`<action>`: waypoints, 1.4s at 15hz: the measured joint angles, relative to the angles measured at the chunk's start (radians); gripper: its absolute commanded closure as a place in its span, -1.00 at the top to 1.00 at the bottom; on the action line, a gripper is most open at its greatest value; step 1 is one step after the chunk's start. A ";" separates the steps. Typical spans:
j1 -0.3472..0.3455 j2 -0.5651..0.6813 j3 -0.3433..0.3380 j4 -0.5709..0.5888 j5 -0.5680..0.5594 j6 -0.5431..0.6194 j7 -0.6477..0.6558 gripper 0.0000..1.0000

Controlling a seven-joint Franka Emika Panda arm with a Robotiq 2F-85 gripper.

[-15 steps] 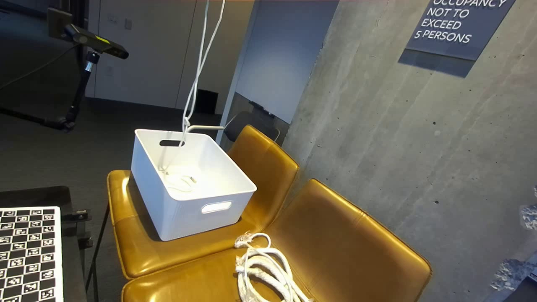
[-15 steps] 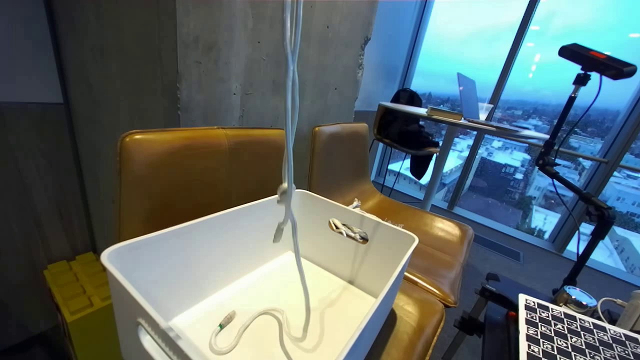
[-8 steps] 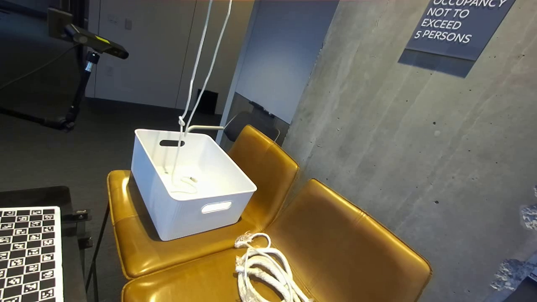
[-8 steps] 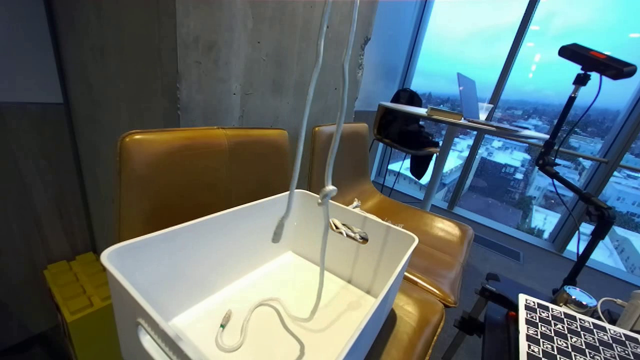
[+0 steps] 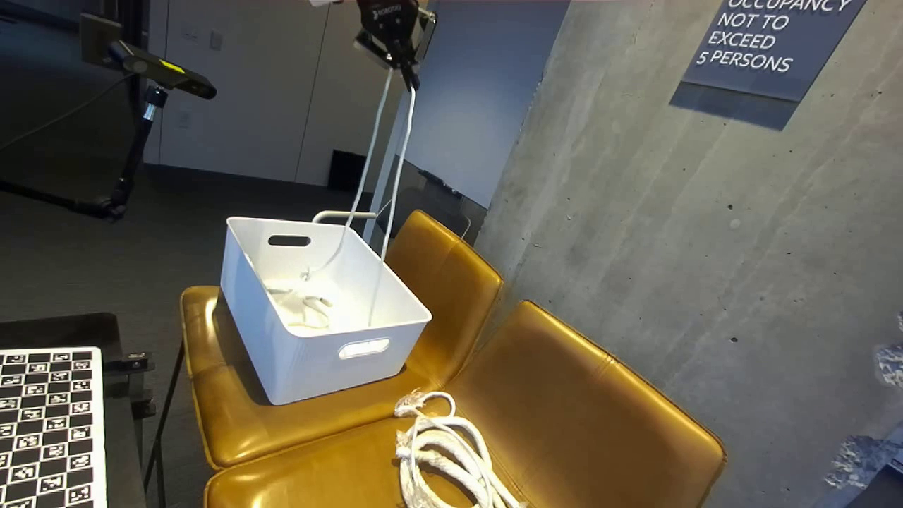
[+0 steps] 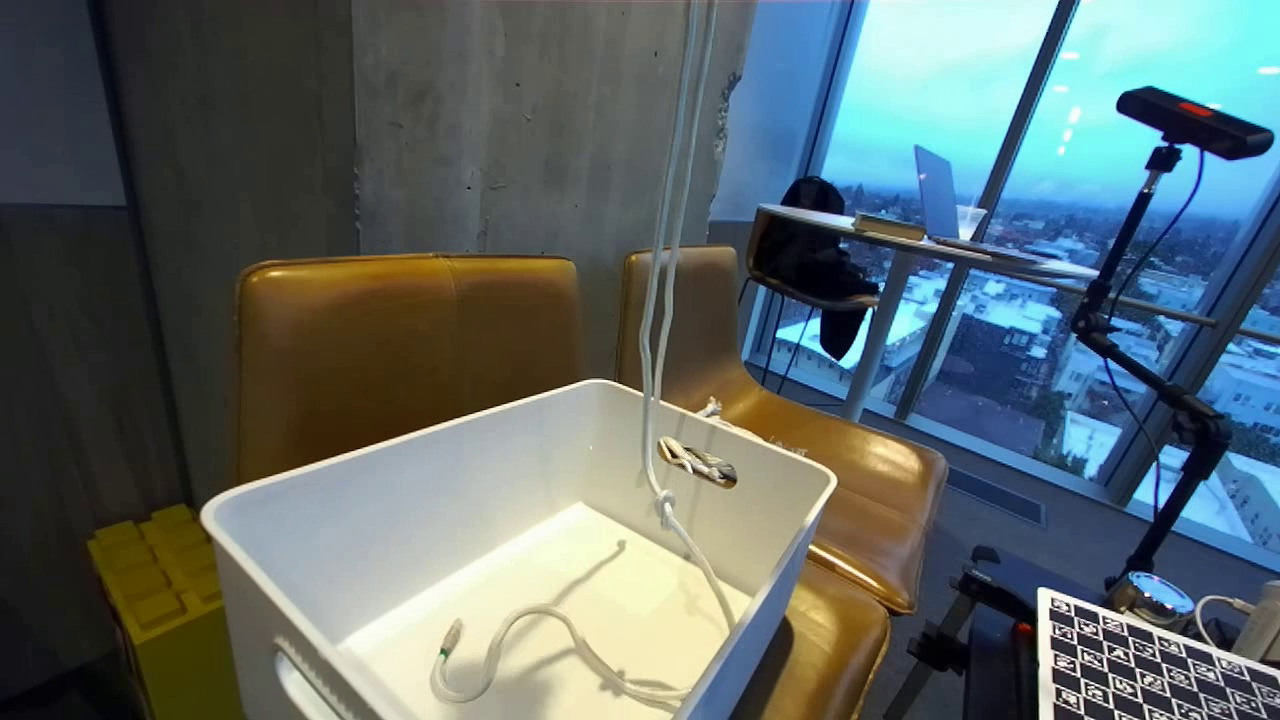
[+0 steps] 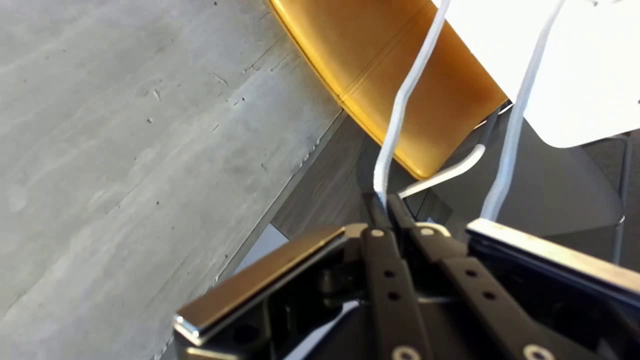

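Hand (image 7: 382,199) closed on white cord (image 7: 400,102). Bin (image 5: 307,367) stands on left chair (image 5: 243,430), rope coil (image 5: 455,462) on right chair (image 5: 592,409); concrete wall (image 5: 670,212) behind.

This looks like an office, high up: a dark blue rectangular sign (image 5: 769,53) limits occupancy to 5 persons, an open grey laptop (image 6: 936,195) stands on a white-topped desk (image 6: 815,218), and tall glass windows (image 6: 930,90) overlook city rooftops (image 6: 1010,315).

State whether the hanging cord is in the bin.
Partly in, partly out: one end of the cord lies inside the bin; strands rise to the fingers.
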 measured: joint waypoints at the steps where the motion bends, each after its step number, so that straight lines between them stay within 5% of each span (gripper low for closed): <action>1: 0.000 0.015 -0.006 -0.008 0.017 0.008 -0.002 -0.98; 10: 0.002 0.069 -0.014 -0.012 0.373 0.012 -0.076 -0.98; 21: -0.053 0.216 -0.033 -0.003 0.453 -0.135 0.152 -0.98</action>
